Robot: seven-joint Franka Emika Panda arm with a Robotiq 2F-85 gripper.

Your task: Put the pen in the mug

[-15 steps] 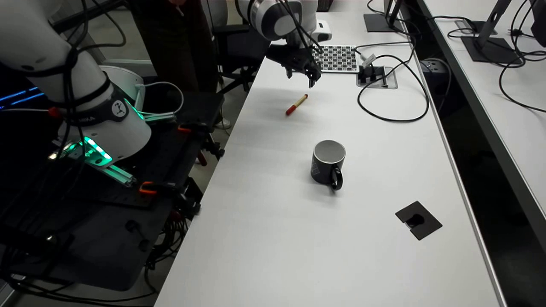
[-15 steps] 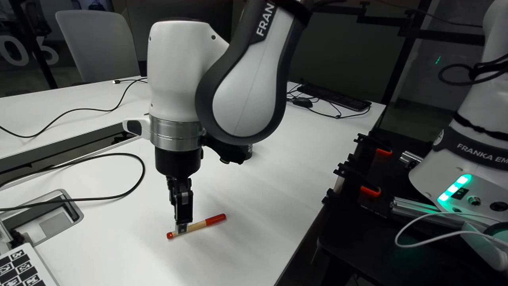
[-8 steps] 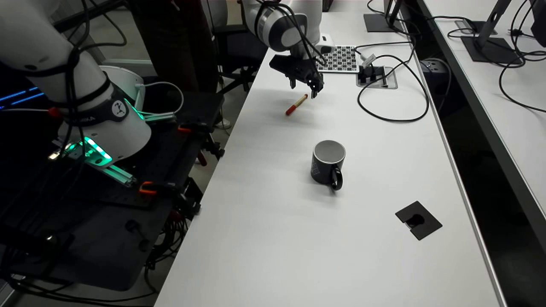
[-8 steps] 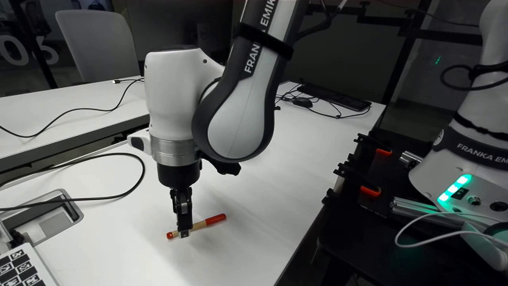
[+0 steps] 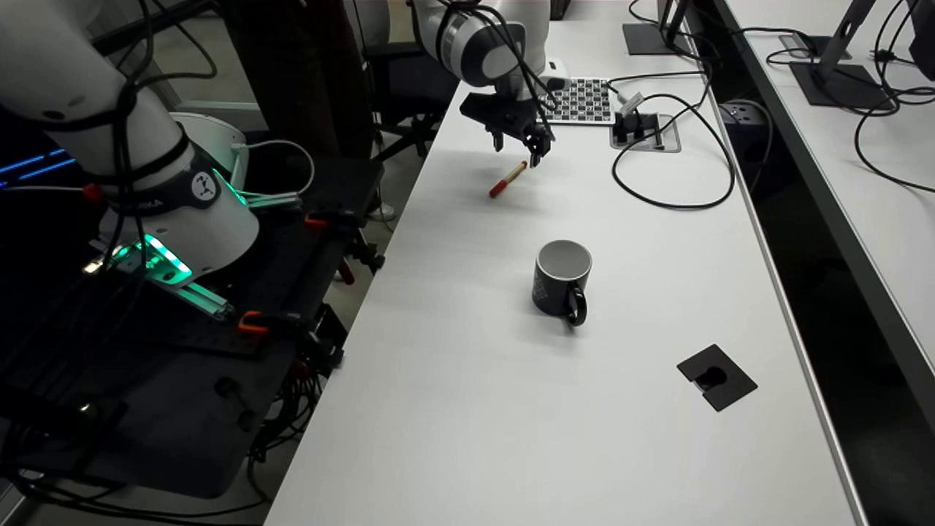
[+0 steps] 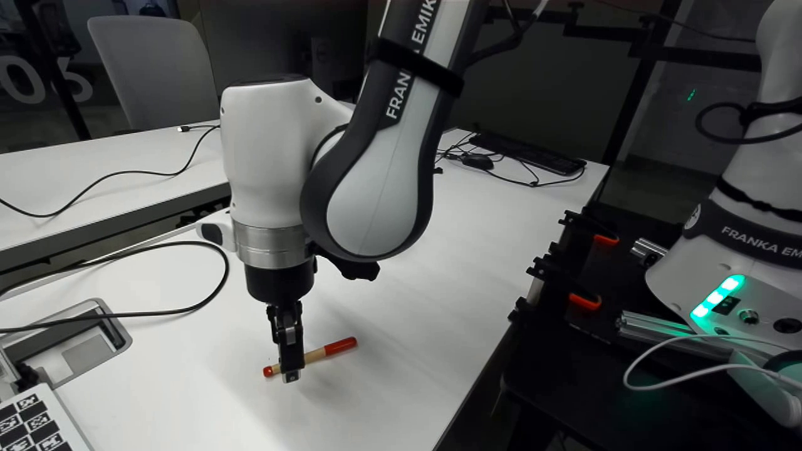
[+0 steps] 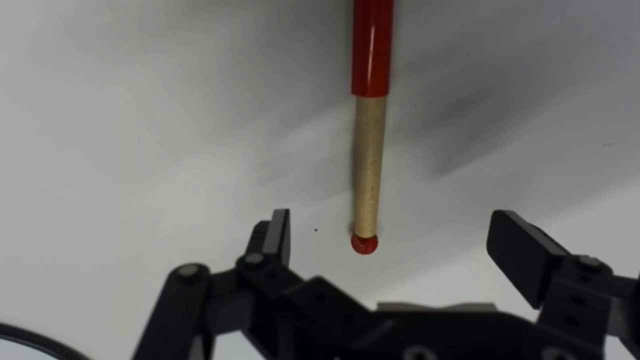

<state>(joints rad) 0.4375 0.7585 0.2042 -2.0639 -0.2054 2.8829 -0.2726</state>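
Note:
The pen (image 7: 369,165) lies flat on the white table, with a long red cap, a tan barrel and a small red end. It also shows in both exterior views (image 5: 508,180) (image 6: 340,346). My gripper (image 7: 390,215) is open and holds nothing. In the wrist view the pen's small red end lies between the spread fingers, nearer the left one, touching neither. In the exterior views the gripper (image 5: 517,154) (image 6: 291,374) points down over the tan end, close to the table. The dark mug (image 5: 549,292) stands upright in an exterior view, its grey inside showing; it is out of the wrist view.
A black cable loop (image 5: 683,207) and a socket box (image 5: 646,134) lie on the table near the gripper. A checkered board (image 5: 581,101) is behind it. A flat black square (image 5: 719,387) lies nearer the camera than the mug. The robot base (image 5: 182,219) stands beside the table.
My gripper has come down toward the table near the pen's tan end, mostly in the first half second, then shifted slightly. The pen and mug have not moved.

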